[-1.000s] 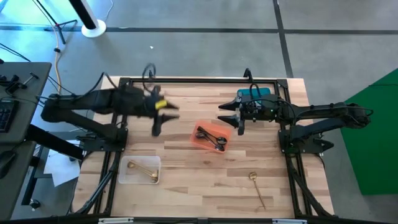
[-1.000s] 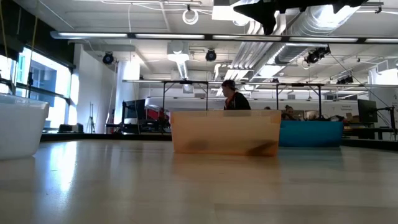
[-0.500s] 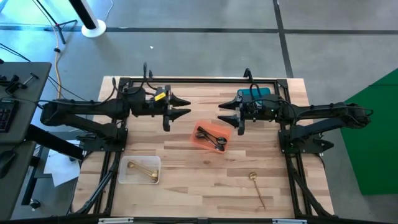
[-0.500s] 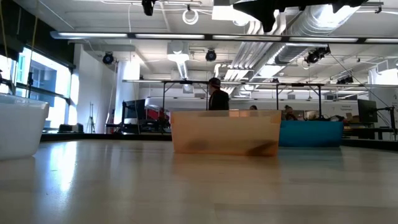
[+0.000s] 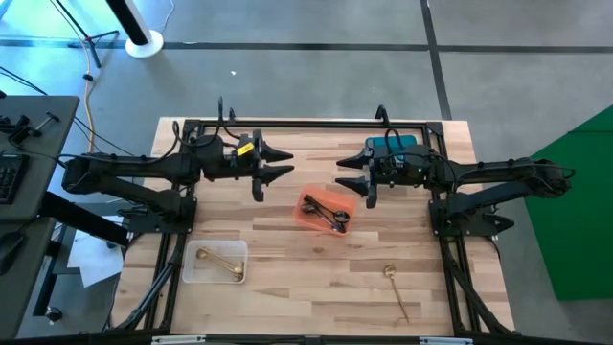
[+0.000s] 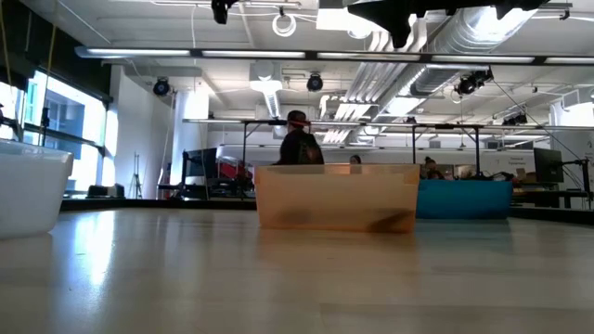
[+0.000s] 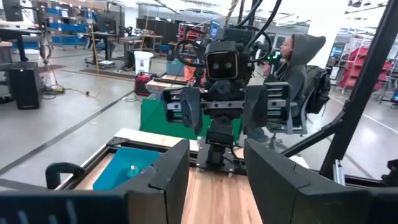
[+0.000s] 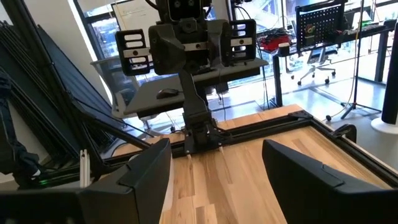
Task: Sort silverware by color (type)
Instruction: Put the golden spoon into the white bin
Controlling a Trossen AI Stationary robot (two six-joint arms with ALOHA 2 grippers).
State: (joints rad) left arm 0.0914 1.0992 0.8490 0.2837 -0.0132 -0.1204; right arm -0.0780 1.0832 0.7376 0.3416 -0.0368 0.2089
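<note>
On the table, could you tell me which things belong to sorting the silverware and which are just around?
Job:
- gold spoon, loose on the table
- orange bin with dark silverware
- clear bin with gold silverware
- teal bin

Just around:
- person beyond the table

Both arms reach in level from opposite sides over the far half of the tabletop, wrists straight, facing each other with a gap between them. The left claw [image 5: 280, 163] points right, its two fingers spread apart and empty. The right claw [image 5: 347, 173] points left, its fingers parted wide, nothing between them. Each hangs high above the wood, touching nothing.
</note>
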